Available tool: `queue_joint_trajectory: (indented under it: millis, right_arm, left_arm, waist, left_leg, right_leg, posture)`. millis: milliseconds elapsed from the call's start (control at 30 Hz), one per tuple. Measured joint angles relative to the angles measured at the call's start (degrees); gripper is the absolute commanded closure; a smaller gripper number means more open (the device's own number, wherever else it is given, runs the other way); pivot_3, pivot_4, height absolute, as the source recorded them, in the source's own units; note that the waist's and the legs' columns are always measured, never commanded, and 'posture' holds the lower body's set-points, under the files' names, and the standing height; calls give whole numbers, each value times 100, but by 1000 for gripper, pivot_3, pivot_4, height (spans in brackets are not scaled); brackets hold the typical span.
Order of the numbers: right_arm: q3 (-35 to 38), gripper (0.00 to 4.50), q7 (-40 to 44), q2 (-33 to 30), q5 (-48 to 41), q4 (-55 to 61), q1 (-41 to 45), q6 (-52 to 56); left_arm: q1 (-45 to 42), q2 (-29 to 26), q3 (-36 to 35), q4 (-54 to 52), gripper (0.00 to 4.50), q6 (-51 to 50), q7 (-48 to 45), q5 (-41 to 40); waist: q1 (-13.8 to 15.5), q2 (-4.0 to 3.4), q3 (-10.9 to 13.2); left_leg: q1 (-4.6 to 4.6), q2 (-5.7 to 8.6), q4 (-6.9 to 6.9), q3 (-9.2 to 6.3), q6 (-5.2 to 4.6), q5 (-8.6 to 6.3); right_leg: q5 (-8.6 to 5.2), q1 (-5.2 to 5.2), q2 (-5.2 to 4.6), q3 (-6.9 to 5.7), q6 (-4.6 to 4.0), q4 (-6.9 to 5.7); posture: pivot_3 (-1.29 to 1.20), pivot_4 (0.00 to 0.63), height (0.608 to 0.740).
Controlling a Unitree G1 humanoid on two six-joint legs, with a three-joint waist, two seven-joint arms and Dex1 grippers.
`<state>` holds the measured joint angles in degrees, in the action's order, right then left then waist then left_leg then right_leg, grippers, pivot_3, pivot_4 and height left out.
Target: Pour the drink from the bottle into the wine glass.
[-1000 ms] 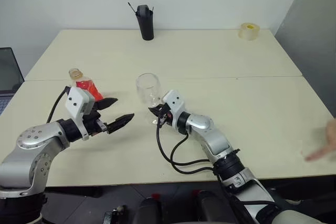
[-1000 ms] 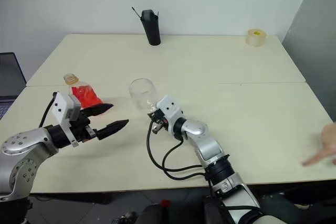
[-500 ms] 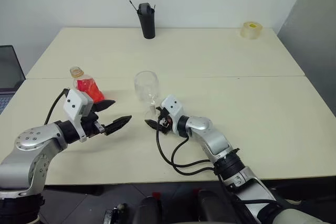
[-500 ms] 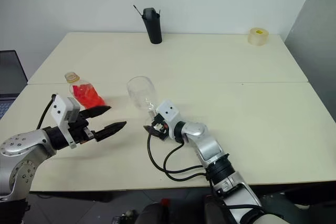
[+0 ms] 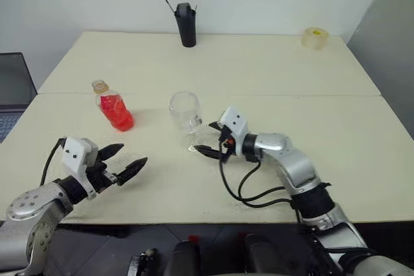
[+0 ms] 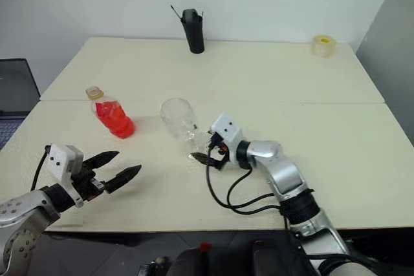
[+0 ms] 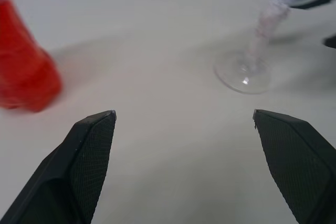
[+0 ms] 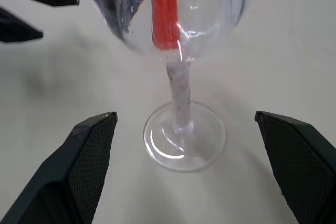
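**Both claws spread wide, glass and bottle standing free**

We see the wine glass [image 5: 185,114] standing upright on the desk [image 5: 336,127], its bowl empty and its round foot flat on the surface. Our right claw [image 5: 208,139] sits just beside the foot, fingers spread wide on either side of the stem line and gripping nothing; in the right wrist view the stem and foot [image 8: 184,135] lie ahead of the claw, between the two black fingers [image 8: 86,166] and clear of them.

Our left claw [image 5: 124,161] hovers low over the near edge of the desk, also wide apart and empty. The bottle [image 5: 112,107] stands upright ahead of this claw, well apart from it, its lower body filled with the drink [image 5: 117,112] and its tan cap on. The glass is ahead of the left claw too, off toward the right claw.

Far beyond both claws, a black cup [image 5: 187,25] stands at the back edge of the desk, and a tape roll [image 5: 314,37] lies at its far right corner.
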<state>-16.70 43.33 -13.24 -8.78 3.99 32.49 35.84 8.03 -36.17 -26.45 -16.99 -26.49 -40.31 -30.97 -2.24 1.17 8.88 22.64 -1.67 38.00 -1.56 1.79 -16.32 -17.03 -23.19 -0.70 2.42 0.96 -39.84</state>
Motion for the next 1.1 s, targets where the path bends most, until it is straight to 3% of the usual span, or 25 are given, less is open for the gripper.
queue_joint_trajectory:
  millis: [167, 300, 533, 1100]
  right_arm:
    - [516, 9, 758, -1311, -867, 862, 430, 1330]
    - [1004, 9, 1067, -1940, -1624, 1394, 1274, 2263]
    - [1315, 9, 1019, -2108, -2121, 1425, 2259, 2602]
    - [1078, 9, 844, -2233, -2214, 1607, 2317, 2586]
  left_arm:
    - [-631, 487, -263, 336, 0, 536, 914, 267]
    - [-840, 745, -271, 632, 0, 834, 1441, 555]
    - [-1273, 941, 5, 1115, 0, 1107, 1915, 985]
    - [-3139, 929, 829, 3574, 0, 1970, 2391, 1977]
  waist:
    - [58, -3, 8]
    - [10, -4, 9]
    - [61, 2, 6]
    - [45, 4, 5]
  left_leg:
    - [15, 7, 8, 5, -1, 0]
    - [13, -1, -1, 3, -2, -1]
    - [21, 3, 4, -3, -2, -1]
    - [23, 6, 5, 1, -2, -1]
  right_leg:
    - [2, -5, -11, -9, 4, 13]
    - [2, -7, -2, -7, 2, 16]
    - [2, -4, -6, -10, 3, 23]
    - [3, -8, -11, -20, 5, 21]
  posture:
    - [0, 150, 740]
    - [0, 150, 740]
    - [0, 150, 740]
    - [0, 150, 740]
